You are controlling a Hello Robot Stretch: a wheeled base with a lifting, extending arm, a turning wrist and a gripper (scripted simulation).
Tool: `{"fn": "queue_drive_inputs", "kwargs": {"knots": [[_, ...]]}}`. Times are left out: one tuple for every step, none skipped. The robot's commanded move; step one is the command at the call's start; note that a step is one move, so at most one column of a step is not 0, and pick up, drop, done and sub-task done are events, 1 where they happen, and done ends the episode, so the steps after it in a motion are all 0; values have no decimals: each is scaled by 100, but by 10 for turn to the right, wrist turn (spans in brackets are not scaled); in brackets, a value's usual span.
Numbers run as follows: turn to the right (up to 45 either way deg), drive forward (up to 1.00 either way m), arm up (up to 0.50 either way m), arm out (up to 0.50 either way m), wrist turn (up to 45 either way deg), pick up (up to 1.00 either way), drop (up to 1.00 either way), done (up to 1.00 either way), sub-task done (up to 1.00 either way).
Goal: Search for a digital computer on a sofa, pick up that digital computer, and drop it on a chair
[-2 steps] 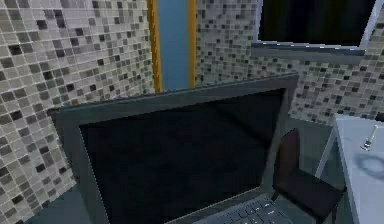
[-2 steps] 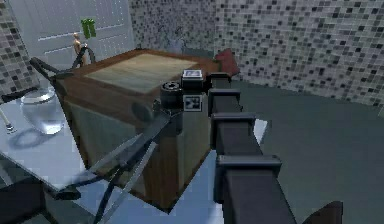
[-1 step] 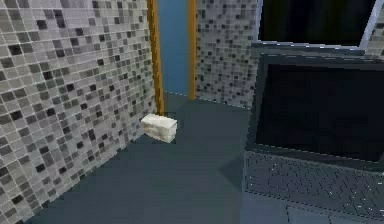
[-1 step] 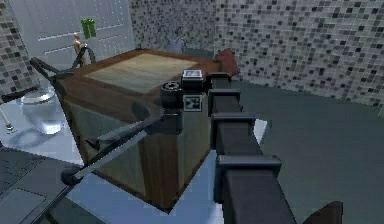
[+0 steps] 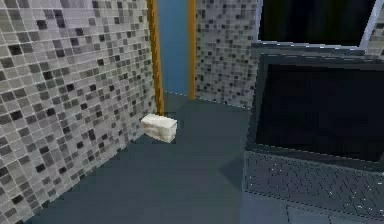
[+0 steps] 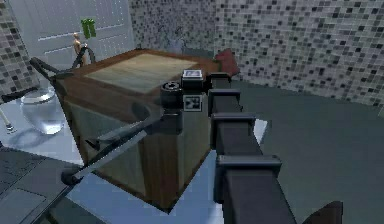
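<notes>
Looking ahead, found the digital computer at the forward view's right, lid raised, dark screen facing the camera, grey keyboard spread along the lower edge. Could not make out the surface beneath it. Noted a second dark panel above and behind the lid. Saw a mosaic wall on the left meeting another at a corner, with a blue door in an orange frame set between. Spotted a small pale box on the dark floor, just beside the left wall and near the door frame, well apart from the digital computer. From the arm side view, traced the dark arm up from the bottom edge to two white marked squares, then the tool reaching leftwards and downwards with thin fingers. Found the tool's far end against a wooden chest with a pale top and a pale tabletop below, so could not tell the tool's state, whether released, clenched or grasping anything. Noted a clear glass vessel standing on that tabletop, left of the chest, a white door beyond, a small green thing near the door, and more mosaic wall at the right above dark floor.
</notes>
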Motion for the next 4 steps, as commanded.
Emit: {"fn": "queue_drive_inputs", "kwargs": {"knots": [[0,0,-50,0,0,0,0,0,0],[0,0,0,0,0,0,100,0,0],[0,0,0,-10,0,0,0,0,0],[0,0,0,0,0,0,0,100,0]]}}
